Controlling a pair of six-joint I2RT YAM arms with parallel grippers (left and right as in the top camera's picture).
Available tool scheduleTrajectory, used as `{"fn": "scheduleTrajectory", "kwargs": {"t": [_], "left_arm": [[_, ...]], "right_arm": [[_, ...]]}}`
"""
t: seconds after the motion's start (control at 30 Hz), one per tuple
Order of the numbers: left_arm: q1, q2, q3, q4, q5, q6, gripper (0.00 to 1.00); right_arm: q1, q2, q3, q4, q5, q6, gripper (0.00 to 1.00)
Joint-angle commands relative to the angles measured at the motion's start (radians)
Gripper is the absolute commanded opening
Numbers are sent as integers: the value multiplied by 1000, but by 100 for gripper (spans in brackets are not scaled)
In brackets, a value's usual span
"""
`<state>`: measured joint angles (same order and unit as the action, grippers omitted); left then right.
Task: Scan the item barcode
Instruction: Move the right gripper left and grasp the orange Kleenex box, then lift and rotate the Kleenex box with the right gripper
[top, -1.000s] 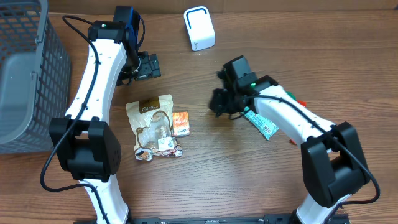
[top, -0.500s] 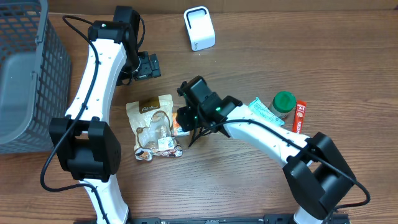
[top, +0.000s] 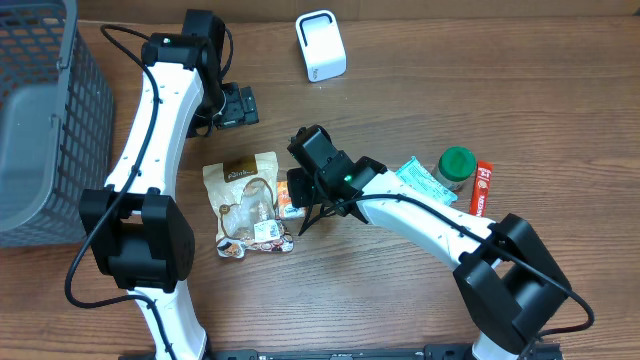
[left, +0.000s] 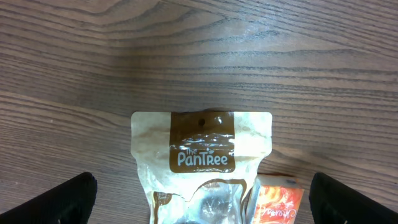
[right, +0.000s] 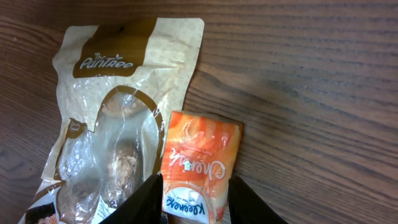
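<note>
An orange tissue packet (right: 200, 152) lies flat on the wooden table, its left edge overlapping a brown and clear PanTree snack pouch (right: 118, 106). My right gripper (right: 199, 210) hovers low over the packet's near end, open, with one dark finger (right: 144, 202) on each side of it and neither lifting it. In the overhead view the right gripper (top: 300, 195) covers only the upper right part of the packet (top: 287, 200). My left gripper (left: 200, 208) is wide open above the pouch (left: 202, 155), holding nothing. The white scanner (top: 320, 45) stands at the back.
A grey wire basket (top: 40, 110) fills the left edge. To the right lie a teal packet (top: 424, 180), a green-lidded jar (top: 456, 167) and a red stick pack (top: 482, 187). The left arm (top: 160, 110) reaches along the left side.
The right arm swung left from beside the teal packet to above the orange packet, and its jaws widened a little. The left arm stayed still.
</note>
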<state>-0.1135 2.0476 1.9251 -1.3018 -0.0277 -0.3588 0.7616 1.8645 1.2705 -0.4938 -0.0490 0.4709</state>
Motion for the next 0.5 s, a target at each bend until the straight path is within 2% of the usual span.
{"fn": "scheduleTrajectory", "kwargs": {"t": [0.0,0.1,0.3,0.33,0.43,0.47], "left_arm": [[2,0,14,1,-6,15,100],[2,0,14,1,-6,15,100],[2,0,14,1,-6,15,100],[2,0,14,1,-6,15,100],[2,0,14,1,-6,15,100],[2,0,14,1,-6,15,100]], "right_arm": [[0,45,-8,8,-9,29,36],[0,91,-8,17,-26,31,35],[0,121,-7,18,-65,31,25],[0,118,-5,18,-64,31,22],[-18,90,-5,18,-64,30,4],[-29,72,-5,18,-65,26,4]]}}
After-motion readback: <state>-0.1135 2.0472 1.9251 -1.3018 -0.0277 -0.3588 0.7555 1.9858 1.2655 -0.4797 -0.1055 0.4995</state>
